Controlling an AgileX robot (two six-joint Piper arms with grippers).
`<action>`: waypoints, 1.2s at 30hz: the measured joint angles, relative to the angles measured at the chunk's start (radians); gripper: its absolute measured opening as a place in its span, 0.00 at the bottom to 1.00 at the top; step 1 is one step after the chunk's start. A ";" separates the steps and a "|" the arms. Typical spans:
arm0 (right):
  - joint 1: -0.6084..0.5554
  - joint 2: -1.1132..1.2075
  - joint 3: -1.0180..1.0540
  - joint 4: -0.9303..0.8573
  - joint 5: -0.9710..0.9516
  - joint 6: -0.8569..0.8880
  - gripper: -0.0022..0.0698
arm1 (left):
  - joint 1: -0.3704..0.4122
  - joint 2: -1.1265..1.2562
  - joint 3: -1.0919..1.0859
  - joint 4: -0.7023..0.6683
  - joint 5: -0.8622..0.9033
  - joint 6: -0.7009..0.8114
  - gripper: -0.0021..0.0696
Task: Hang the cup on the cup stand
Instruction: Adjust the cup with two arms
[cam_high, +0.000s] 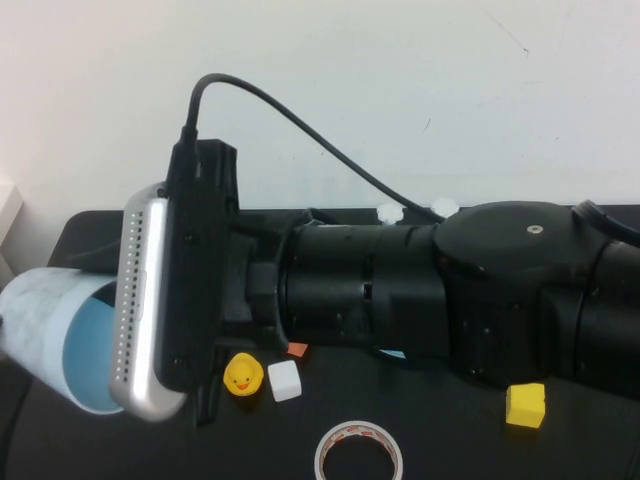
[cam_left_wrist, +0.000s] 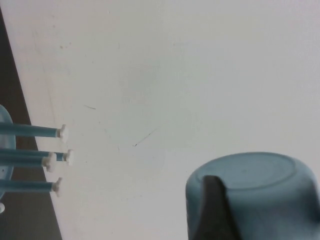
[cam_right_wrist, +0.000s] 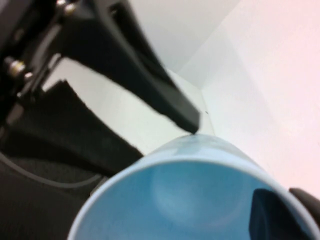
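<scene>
White wall (cam_high: 400, 80) fills the background and a black table (cam_high: 440, 430) sits below it. In your high view the right arm (cam_high: 420, 290) reaches across from the right side to the left, blocking most of the table.

You'll find the cup (cam_high: 45, 310) at the far left, raised off the table. It lies on its side with its open mouth turned toward the silver wrist camera (cam_high: 145, 300) on that arm. The left gripper (cam_right_wrist: 190, 125) is at the cup. From the right wrist you see one of its black fingers (cam_right_wrist: 175, 107) with its tip touching the outside of the cup (cam_right_wrist: 200, 200) near the rim. From the left wrist a dark finger (cam_left_wrist: 212, 210) lies against the wall of the cup (cam_left_wrist: 260, 190) by its closed base. It looks to be holding the cup, though you see only one finger from the left wrist.

The right gripper (cam_right_wrist: 280, 210) is right at the cup's mouth, with a dark part showing at the rim. You cannot tell whether it is gripping or loose.

The cup stand (cam_high: 390, 212) is at the back of the table, mostly hidden behind the right arm, with only its white caps showing. From the left wrist you see the blue posts of the stand (cam_left_wrist: 30, 131), well apart from the cup.

Near the front of the table are a yellow duck (cam_high: 243, 376), a white cube (cam_high: 284, 380) just beside it, a tape roll (cam_high: 359, 452) and a yellow cube (cam_high: 526, 405).
</scene>
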 joint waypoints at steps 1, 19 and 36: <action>0.002 0.000 0.000 0.000 0.002 0.000 0.07 | 0.000 0.000 0.000 0.000 0.000 0.000 0.55; 0.026 0.001 0.000 0.001 -0.027 0.010 0.07 | 0.000 0.006 0.000 -0.006 -0.004 0.048 0.77; 0.037 0.021 0.004 -0.003 0.082 0.126 0.06 | 0.000 0.018 0.000 -0.008 0.112 -0.035 0.84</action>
